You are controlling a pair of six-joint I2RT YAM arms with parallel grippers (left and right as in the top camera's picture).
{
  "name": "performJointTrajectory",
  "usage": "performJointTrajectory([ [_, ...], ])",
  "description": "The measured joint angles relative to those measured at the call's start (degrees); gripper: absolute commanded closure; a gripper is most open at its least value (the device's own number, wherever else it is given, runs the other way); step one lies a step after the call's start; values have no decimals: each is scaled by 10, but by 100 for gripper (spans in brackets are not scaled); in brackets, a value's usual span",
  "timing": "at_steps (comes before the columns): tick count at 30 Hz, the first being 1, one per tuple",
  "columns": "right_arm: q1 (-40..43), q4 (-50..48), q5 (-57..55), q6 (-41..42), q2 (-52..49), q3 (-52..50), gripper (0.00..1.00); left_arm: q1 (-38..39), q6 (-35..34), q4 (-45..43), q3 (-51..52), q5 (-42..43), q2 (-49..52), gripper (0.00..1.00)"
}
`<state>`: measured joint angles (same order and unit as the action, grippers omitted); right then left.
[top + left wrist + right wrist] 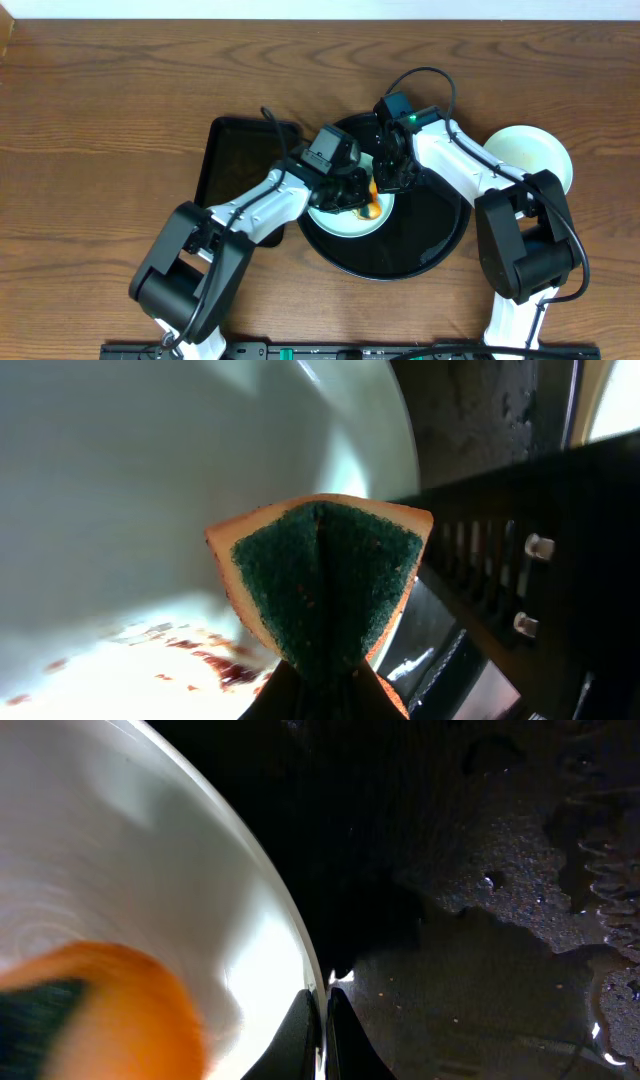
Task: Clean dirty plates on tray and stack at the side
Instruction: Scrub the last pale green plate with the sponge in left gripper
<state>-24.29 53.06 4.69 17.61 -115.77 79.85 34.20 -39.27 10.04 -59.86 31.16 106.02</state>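
Plate (342,222) glossy, stiff, likely slippery: right fingers (355,1055) pinch its rim, frame bottom; left fingers (300,705) clamp the sponge (325,585).

arms (268,196) over plate (340,222), tray (425,250) front free

The wooden table (100,100) bears a round tray (432,238), rectangular tray (232,160) and pale plate (532,150).

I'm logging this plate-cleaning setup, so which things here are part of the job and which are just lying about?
Part of the job: smeared plate, round tray, sponge, side plate.
Lying about: rectangular tray.
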Motion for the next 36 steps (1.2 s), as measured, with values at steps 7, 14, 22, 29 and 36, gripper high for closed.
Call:
performJointTrajectory([
  [7,0,0,0,0,0,0,99,15,0,-2,0,-19,26,93],
  [14,0,5,5,0,0,-1,99,12,7,22,-2,-43,25,92],
  [22,1,14,7,1,0,-1,99,-34,53,63,-5,-59,16,92],
  [29,1,15,7,2,0,-1,99,-84,80,110,-5,-94,-6,92],
  [36,2,23,4,2,0,-1,94,-96,144,153,-5,-104,-88,92],
])
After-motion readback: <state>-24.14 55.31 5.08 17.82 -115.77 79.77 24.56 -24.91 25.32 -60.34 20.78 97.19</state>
